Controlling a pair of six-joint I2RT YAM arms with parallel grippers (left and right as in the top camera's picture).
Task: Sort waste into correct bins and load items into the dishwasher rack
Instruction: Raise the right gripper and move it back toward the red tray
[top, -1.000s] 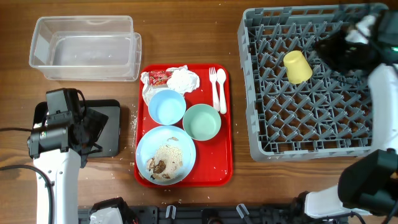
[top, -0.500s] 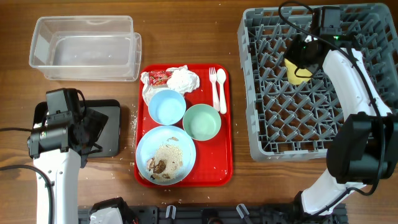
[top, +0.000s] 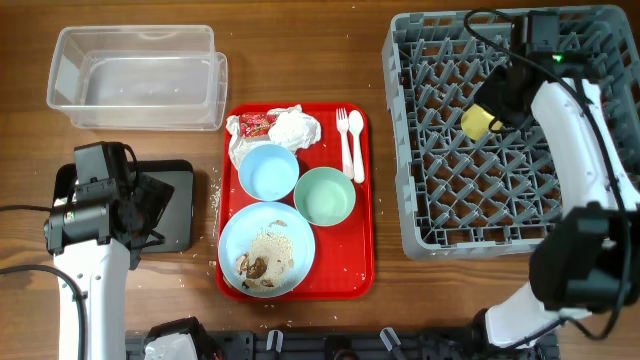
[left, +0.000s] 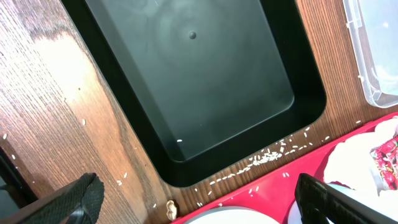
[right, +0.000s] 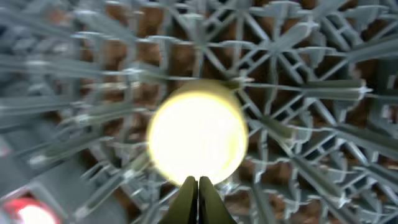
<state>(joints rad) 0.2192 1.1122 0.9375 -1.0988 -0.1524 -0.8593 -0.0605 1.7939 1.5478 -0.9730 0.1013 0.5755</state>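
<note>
The yellow cup (top: 476, 124) (right: 198, 134) lies among the pegs of the grey dishwasher rack (top: 440, 205). My right gripper (top: 490, 110) (right: 199, 185) is right over it, shut, fingers pressed together with nothing between them. On the red tray (top: 362, 265) are the blue plate (top: 238, 240) with rice and brown bits (top: 265, 255), the small blue bowl (top: 268, 170), the mint bowl (top: 325, 195), the fork and spoon (top: 350, 140), the napkin (top: 295, 128) and the wrapper (top: 255, 124). My left gripper (left: 205, 208) hangs open over the black tray (left: 193, 81) (top: 182, 205).
The clear tub (top: 135, 78) stands at the back left. Rice grains (left: 267, 158) are scattered on the wood between the black tray and the red tray. Blurred rack pegs (right: 298, 93) surround the cup on all sides.
My right arm swung from the rack's back right corner to the yellow cup and its jaws closed fully. The cup seems shifted slightly nearer. The left arm has not moved.
</note>
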